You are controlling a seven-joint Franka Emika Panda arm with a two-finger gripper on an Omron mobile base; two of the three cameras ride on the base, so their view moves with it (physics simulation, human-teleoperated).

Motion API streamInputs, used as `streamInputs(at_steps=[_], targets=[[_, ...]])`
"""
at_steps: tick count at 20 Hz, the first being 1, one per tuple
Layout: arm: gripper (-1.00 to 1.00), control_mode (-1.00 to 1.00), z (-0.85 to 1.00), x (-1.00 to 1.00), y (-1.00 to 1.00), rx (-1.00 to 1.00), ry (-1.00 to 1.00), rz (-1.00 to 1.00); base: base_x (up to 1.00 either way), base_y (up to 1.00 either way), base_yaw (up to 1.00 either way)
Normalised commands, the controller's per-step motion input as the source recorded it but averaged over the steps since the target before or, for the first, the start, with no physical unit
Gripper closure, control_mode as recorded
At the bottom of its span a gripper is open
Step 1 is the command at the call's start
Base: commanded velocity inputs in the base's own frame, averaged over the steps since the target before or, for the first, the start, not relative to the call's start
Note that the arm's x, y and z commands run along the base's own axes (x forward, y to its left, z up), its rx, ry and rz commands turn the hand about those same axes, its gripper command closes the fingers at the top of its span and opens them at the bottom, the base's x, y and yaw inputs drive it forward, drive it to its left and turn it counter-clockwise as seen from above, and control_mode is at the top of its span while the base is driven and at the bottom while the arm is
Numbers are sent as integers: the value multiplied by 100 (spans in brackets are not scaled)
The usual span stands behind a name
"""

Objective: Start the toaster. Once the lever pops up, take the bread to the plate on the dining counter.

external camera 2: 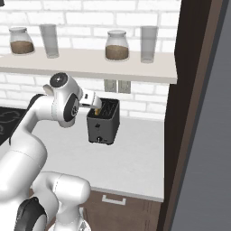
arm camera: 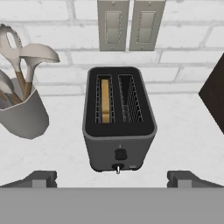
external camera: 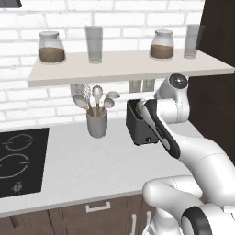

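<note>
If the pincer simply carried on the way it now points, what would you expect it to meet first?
Probably the toaster: the open pincer looks down on its slotted top, where the bread sits in one slot. How far above it hangs is unclear.

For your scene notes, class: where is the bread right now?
In the hand view, the bread stands in the left slot of the toaster, with the utensil cup to its left and wall sockets behind.

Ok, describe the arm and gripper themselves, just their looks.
The arm is glossy white, built of rounded, tube-like links with dark grey to black bands at the joints and a round dark cap on the upper joint. No cables or markings are visible. The gripper has two small, blocky dark grey finger tips.
</note>
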Motion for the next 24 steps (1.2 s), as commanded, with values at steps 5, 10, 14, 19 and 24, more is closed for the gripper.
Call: streamInputs(at_steps=[5,10,14,19,24], targets=[[-100,-100,0,0,0,0,0,0,0,0,0],[-100,-100,0,0,0,0,0,0,0,0,0],[-100,-100,0,0,0,0,0,0,0,0,0],[-100,-100,0,0,0,0,0,0,0,0,0],[-100,-100,0,0,0,0,0,0,0,0,0]])
